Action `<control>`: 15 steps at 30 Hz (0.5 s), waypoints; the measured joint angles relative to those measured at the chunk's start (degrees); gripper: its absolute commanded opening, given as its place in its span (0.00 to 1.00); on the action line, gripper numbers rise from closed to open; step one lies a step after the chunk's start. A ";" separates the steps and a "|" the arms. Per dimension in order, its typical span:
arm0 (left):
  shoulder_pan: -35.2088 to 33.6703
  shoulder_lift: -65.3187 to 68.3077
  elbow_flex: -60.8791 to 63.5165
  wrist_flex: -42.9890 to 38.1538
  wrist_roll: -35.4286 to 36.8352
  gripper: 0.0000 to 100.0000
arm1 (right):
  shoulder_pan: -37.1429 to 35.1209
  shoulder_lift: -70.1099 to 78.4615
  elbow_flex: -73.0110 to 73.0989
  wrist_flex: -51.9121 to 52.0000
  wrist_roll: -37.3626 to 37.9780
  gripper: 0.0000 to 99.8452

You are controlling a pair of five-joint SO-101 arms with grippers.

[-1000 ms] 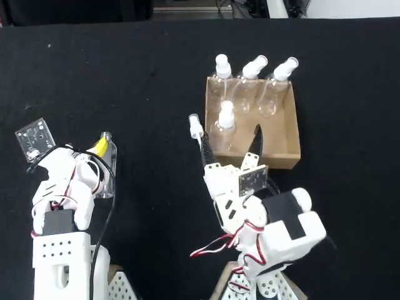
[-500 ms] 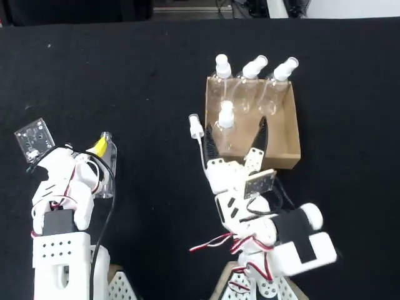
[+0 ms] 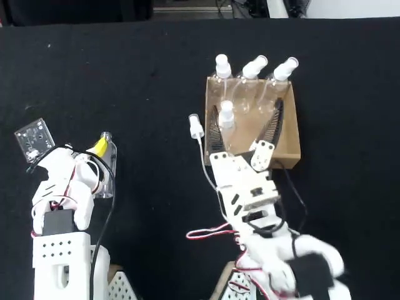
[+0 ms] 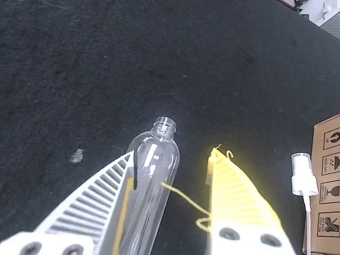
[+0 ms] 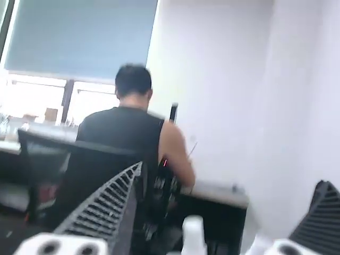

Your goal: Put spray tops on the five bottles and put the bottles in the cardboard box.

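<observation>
Right gripper (image 3: 245, 122) has its jaws spread wide above the cardboard box (image 3: 285, 142) (four capped bottles (image 3: 226, 116) inside); I see the loose spray top (image 3: 195, 127) at nine o'clock of it.

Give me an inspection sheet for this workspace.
Surface: black table.
Job's things: cardboard box holds four capped bottles; fifth bottle uncapped; loose spray top beside the box.
Clutter: small pale speck.
Grippers: left gripper open, fifth bottle between its fingers; right gripper open over the box.
Cables: red and white wires at the right arm; yellow thread loose on the left gripper.
Surroundings: window blind, white wall.
</observation>
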 measured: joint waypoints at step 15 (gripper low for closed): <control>0.00 0.00 0.00 0.00 0.00 0.21 | 0.00 -38.86 0.44 34.99 6.24 0.07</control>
